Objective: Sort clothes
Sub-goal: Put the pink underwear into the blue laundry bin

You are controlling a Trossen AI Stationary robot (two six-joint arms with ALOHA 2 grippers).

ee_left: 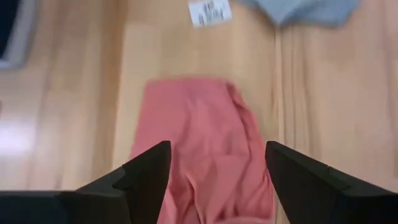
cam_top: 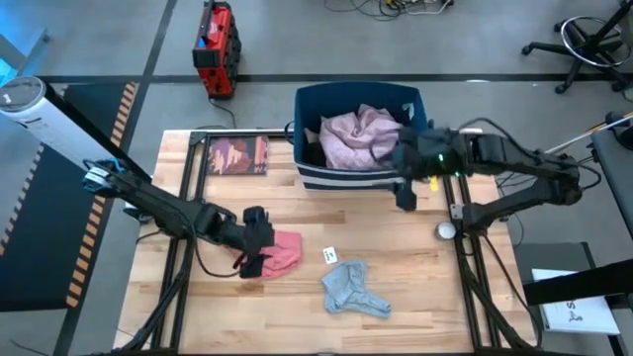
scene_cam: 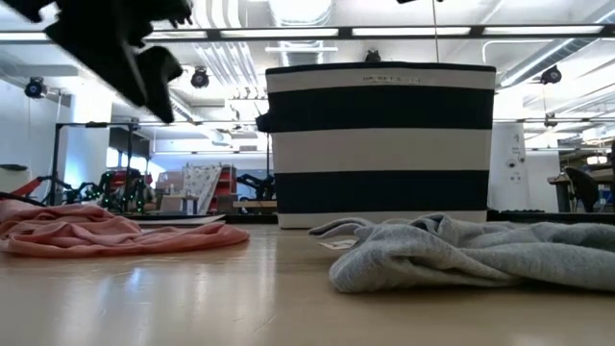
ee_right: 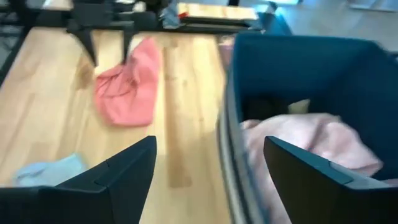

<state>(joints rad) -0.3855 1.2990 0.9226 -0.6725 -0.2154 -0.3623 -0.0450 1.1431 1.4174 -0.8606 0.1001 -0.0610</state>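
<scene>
A pink garment (cam_top: 284,253) lies flat on the wooden table left of centre. My left gripper (ee_left: 217,149) hangs open just above it, pointing steeply down, one finger over each side of the cloth; the low view shows that gripper (scene_cam: 144,67) clear of the pink garment (scene_cam: 96,231). A grey garment (cam_top: 354,289) lies crumpled near the front edge. A mauve-pink garment (cam_top: 358,136) fills the striped navy bin (cam_top: 297,129) at the back. My right gripper (cam_top: 405,193) is open and holds nothing, raised beside the bin's near right corner.
A dark-red booklet (cam_top: 237,155) lies at the back left beside the bin. A small white tag (cam_top: 330,255) sits between the pink and grey garments. A small round object (cam_top: 446,230) is near the right edge. Bare wood lies along the near left.
</scene>
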